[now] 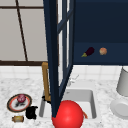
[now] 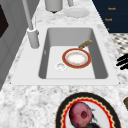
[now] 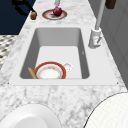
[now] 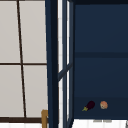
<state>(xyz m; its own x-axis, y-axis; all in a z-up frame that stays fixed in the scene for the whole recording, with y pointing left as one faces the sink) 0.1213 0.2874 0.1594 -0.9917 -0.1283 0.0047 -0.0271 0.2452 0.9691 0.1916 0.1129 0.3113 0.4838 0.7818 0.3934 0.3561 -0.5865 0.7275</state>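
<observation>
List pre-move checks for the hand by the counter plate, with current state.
1. Left hand free: ok, open, holding nothing.
2. Left hand apart from brown item: cannot tell.
3. Red bulb seated on counter plate: ok.
4. Cabinet door open: ok; eggplant and peach on the shelf.
5. Sink free of items: not ok, sink plate lies inside.
6. Front view of sink: not ok, red ball and door block it.
</observation>
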